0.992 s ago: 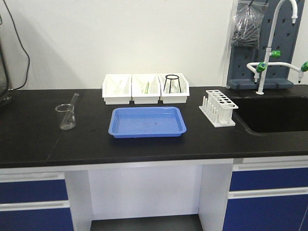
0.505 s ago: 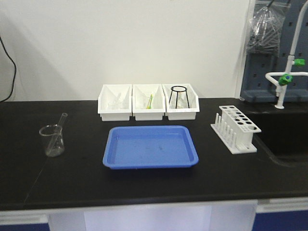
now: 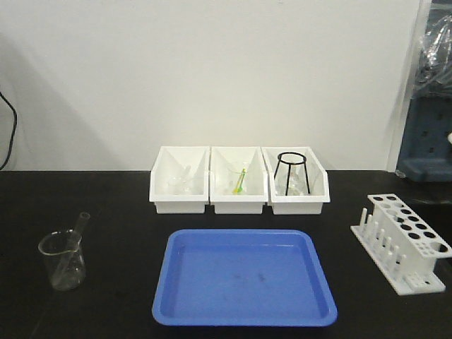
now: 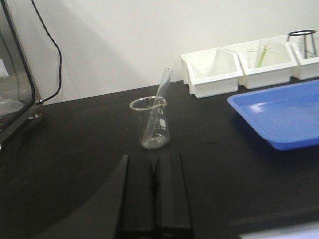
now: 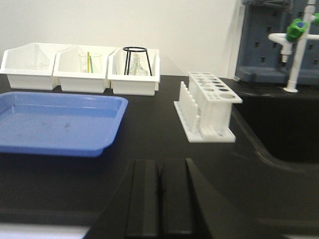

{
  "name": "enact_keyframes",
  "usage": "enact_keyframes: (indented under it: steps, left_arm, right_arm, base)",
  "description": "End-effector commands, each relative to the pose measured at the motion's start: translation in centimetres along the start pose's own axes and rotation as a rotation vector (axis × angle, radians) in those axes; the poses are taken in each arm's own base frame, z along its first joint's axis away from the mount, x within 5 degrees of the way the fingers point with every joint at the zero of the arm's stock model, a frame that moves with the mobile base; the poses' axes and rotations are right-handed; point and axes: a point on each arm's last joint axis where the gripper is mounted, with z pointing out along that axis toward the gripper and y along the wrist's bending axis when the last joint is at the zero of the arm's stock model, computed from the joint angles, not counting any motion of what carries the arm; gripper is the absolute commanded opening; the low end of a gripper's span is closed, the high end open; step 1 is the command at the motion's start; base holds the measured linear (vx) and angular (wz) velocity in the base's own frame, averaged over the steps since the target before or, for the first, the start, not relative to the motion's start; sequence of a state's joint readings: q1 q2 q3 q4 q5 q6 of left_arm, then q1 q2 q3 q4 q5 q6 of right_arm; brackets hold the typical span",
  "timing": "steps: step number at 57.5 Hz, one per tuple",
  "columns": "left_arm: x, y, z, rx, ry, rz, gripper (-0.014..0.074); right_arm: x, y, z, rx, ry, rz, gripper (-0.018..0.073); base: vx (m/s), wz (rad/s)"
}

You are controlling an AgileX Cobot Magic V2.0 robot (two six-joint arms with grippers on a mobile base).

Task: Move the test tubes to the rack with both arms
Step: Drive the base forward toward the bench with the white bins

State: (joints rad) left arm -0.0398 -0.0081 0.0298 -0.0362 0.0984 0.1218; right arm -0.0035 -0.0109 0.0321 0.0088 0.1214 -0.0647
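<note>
1. The left gripper hangs low over the black bench, jaws pressed together, gripping nothing.
2. Just ahead of it, a test tube leans inside a glass beaker.
3. The right gripper is likewise pressed together, gripping nothing.
4. Beyond it, the white rack stands upright, right of the blue tray.
</note>
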Motion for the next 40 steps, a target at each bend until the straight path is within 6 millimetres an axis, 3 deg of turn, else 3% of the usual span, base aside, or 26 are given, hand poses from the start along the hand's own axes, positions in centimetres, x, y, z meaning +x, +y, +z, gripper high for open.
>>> enact_keyframes:
  steps: [1, 22, 40]
  left_arm:
    - [0.18, 0.02, 0.19, -0.007, -0.045, -0.012, -0.0020]
    - [0.18, 0.02, 0.19, -0.007, -0.045, -0.012, -0.0020]
    - [0.18, 0.02, 0.19, -0.007, -0.045, -0.012, -0.0020]
  right_arm:
    - [-0.48, -0.03, -0.03, 0.005, -0.081, -0.006, -0.0008]
    - [-0.48, -0.03, -0.03, 0.005, -0.081, -0.006, -0.0008]
    - [-0.48, -0.03, -0.03, 0.005, -0.081, -0.006, -0.0008]
  base:
    - [0.42, 0.13]
    - [0.37, 0.06]
    - [0.18, -0.07]
